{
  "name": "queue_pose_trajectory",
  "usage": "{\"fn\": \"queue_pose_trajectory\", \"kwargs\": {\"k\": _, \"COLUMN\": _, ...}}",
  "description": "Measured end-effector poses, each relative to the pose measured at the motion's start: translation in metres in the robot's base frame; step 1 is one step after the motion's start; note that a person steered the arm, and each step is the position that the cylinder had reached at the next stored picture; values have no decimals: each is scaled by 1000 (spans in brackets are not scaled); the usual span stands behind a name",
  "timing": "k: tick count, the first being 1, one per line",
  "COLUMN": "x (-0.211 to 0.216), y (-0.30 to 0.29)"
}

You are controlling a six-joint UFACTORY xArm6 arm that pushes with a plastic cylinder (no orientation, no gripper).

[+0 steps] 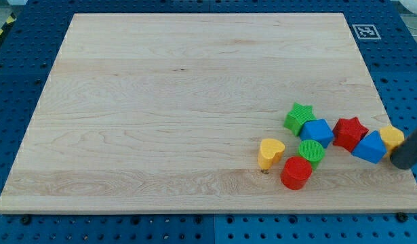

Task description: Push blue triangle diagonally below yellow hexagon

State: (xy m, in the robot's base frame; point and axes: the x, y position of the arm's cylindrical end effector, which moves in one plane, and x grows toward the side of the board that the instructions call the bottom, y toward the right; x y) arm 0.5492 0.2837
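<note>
The blue triangle [369, 147] lies near the board's right edge, low in the view. The yellow hexagon [392, 137] touches it on its upper right. My dark rod comes in from the view's right edge, and my tip [399, 161] sits just right of the blue triangle and just below the yellow hexagon, close to both. A red star [349, 132] touches the blue triangle on its left.
Left of the red star are a blue block [317, 132], a green star [300, 116], a green cylinder [311, 152], a red cylinder [295, 172] and a yellow heart [270, 153]. The wooden board [194, 102] ends just right of my tip. A marker tag [366, 31] sits at the top right.
</note>
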Motion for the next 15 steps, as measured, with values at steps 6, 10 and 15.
{"fn": "queue_pose_trajectory", "kwargs": {"k": 6, "x": -40, "y": -98}}
{"fn": "queue_pose_trajectory", "kwargs": {"k": 10, "x": -36, "y": -75}}
{"fn": "queue_pose_trajectory", "kwargs": {"k": 15, "x": -35, "y": -74}}
